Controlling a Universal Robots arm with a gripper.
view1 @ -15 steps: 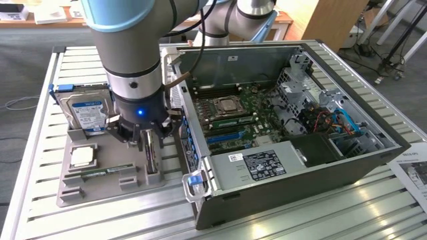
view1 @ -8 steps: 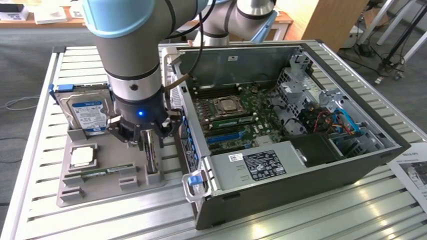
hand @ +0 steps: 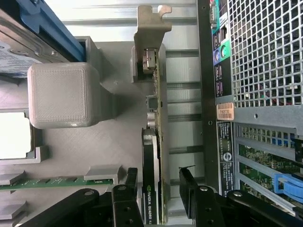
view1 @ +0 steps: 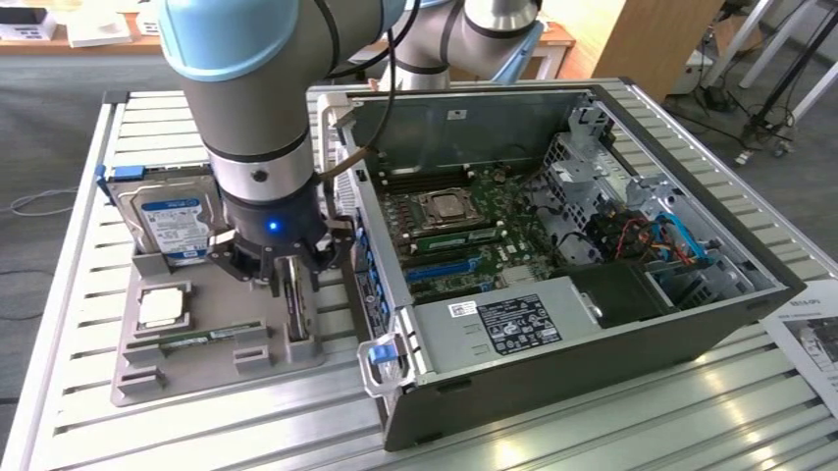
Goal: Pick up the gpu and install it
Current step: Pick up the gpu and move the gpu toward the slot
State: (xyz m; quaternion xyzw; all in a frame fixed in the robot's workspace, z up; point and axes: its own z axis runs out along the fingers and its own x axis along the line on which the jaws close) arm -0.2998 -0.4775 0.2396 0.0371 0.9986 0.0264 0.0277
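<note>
Gpu (hand: 150,156) stands on edge in the gray tray (view1: 183,383), not yet lifted. Gripper (hand: 158,175) straddles it, fingers apart, no contact apparent. Computer case (view1: 590,334) awaits the card.

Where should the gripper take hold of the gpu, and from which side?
By its two flat faces near the black cooler end, from straight above: the gpu stands on edge in the grey holder, top edge free, and the open gripper straddles it.
</note>
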